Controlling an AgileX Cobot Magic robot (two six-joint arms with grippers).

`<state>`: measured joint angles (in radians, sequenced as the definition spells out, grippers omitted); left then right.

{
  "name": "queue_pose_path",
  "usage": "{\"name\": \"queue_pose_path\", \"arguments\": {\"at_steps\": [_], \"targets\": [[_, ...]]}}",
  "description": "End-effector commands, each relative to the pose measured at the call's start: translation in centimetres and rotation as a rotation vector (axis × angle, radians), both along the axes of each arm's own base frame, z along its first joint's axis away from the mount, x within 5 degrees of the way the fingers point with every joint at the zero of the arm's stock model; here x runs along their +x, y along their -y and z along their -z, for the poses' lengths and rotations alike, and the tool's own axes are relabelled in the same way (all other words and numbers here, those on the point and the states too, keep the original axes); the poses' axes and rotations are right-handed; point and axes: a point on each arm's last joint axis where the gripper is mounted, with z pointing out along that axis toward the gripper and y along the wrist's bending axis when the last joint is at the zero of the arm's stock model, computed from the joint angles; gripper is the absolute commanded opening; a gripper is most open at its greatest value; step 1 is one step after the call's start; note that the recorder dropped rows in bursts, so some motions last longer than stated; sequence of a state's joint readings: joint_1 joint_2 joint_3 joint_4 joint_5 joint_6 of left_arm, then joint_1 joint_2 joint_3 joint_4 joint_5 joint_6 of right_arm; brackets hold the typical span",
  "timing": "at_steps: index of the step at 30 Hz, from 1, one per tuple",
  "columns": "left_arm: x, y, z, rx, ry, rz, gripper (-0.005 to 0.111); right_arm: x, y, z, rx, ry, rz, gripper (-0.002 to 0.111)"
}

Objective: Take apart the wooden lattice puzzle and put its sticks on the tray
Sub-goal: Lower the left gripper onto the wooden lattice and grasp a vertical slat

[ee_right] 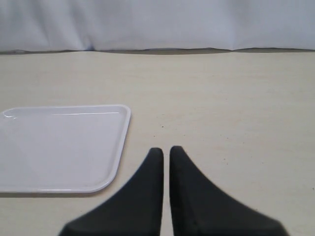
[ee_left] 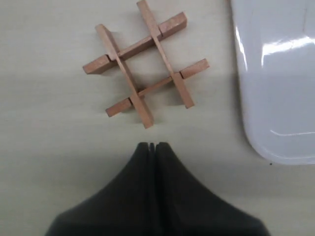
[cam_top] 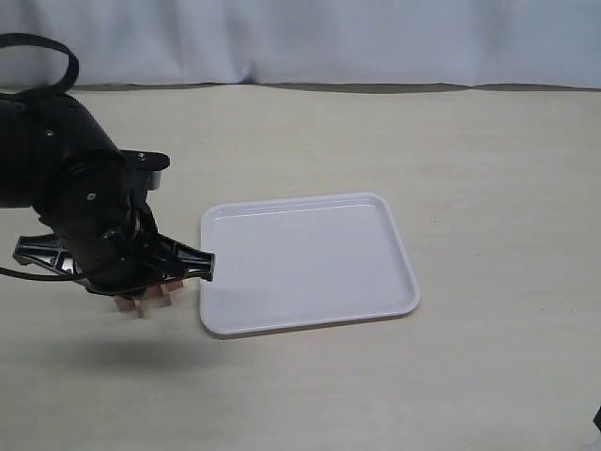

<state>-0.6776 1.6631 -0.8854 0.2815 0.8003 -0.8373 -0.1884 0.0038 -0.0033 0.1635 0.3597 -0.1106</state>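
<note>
- Left wrist view: wooden lattice puzzle (ee_left: 145, 64) lies flat on the table (ee_left: 49, 147), still assembled. It is made of four flat reddish-brown sticks (ee_left: 125, 73), two crossing two in a hash shape, with a smooth grain and square-cut ends.
- Tray (ee_left: 280, 88) is glossy white plastic with a rounded corner and a low raised rim. It sits near the puzzle without touching it, and nothing rests on it.
- Left gripper (ee_left: 151, 146) has matte black tapered jaws pressed together and gripping nothing. The puzzle lies just ahead of the tips, clear of them.
- Exterior view: the left arm (cam_top: 84, 207) hangs over the puzzle (cam_top: 141, 303), which shows only partly beneath it, beside the tray's (cam_top: 310, 258) near-left corner.
- Right gripper (ee_right: 166, 152) has its jaws almost together with a thin slit between them, holding nothing, over bare matte beige table.
</note>
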Motion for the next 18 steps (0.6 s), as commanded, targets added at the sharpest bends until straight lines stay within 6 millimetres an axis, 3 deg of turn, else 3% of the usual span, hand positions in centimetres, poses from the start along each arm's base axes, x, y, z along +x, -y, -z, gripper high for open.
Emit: {"name": "queue_pose_path", "arguments": {"at_steps": [1, 10, 18], "targets": [[0.0, 0.2, 0.2, -0.004, -0.006, -0.033, 0.000, 0.0, 0.0, 0.1, -0.001, -0.002, 0.006, 0.005], [-0.6, -0.5, 1.1, 0.018, 0.006, -0.111, 0.002, 0.0, 0.0, 0.1, -0.001, -0.002, 0.006, 0.005], [-0.8, -0.4, 1.7, -0.029, 0.021, -0.109, 0.040, 0.0, 0.0, 0.1, -0.001, -0.002, 0.006, 0.005]]}}
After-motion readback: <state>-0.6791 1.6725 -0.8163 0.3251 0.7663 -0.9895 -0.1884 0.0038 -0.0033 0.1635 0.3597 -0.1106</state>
